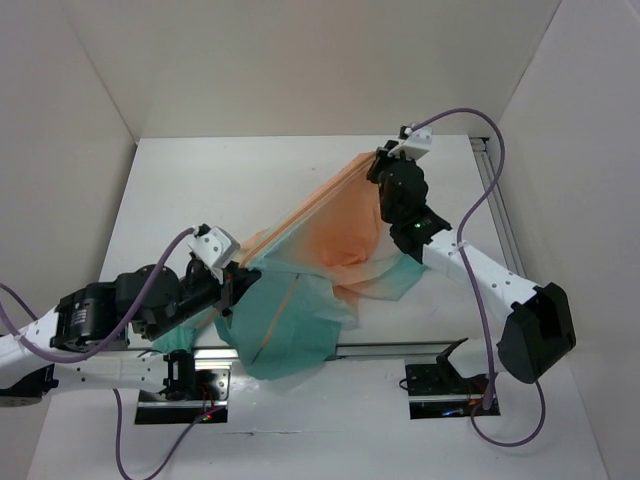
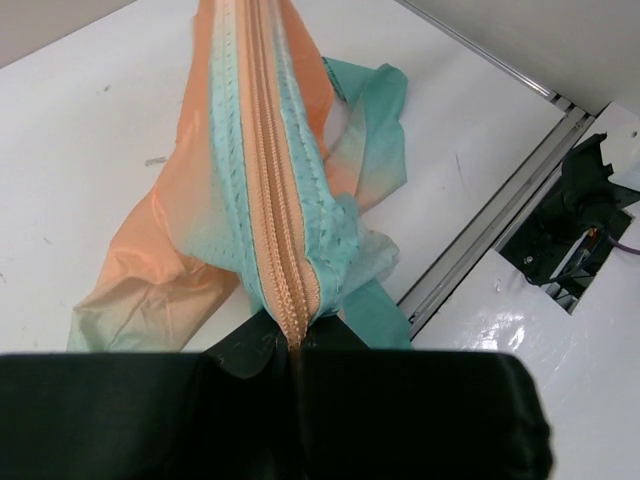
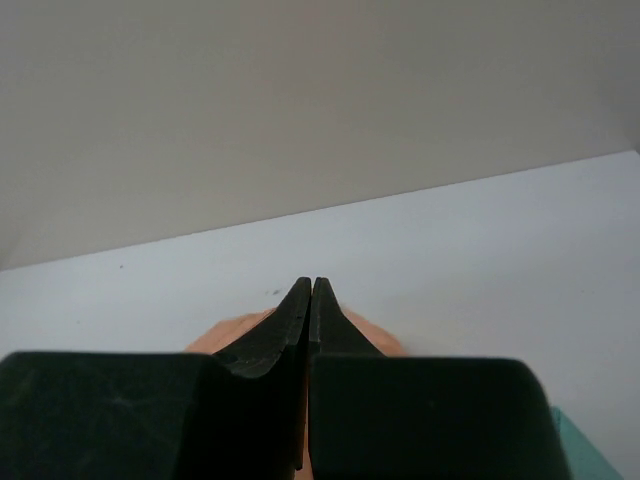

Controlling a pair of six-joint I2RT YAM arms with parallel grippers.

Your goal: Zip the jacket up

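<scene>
Holding one jacket (image 1: 330, 250), strung taut between my two tools from near left to far right. Its slack middle sags onto the bench (image 1: 190, 180).

Left tool (image 2: 295, 345): pressed together, pinching the zipper (image 2: 272, 200) at the teal end.
Right tool (image 3: 310, 292): pressed together, with orange cloth showing just under the tips. Seen from above, it grips the jacket's far orange end.

Risks, as I judge them:
- Thin cloth sliding out of either pinch if the pull grows, dropping the tension the zipper needs.
- Loose teal fabric lying right beside the teeth being drawn into the slider and jamming it.
- The teal fold hanging over the rail (image 1: 400, 350) at the near edge catching there if the jacket is dragged.

Condition of jacket: thin, smooth-looking cloth, peach-orange at the far end fading to teal near me, creased and bunched at the middle. Zipper tape is orange. Teeth look meshed along the stretch my left camera shows. Slider not visible, so I cannot tell how far the closing has got.
</scene>
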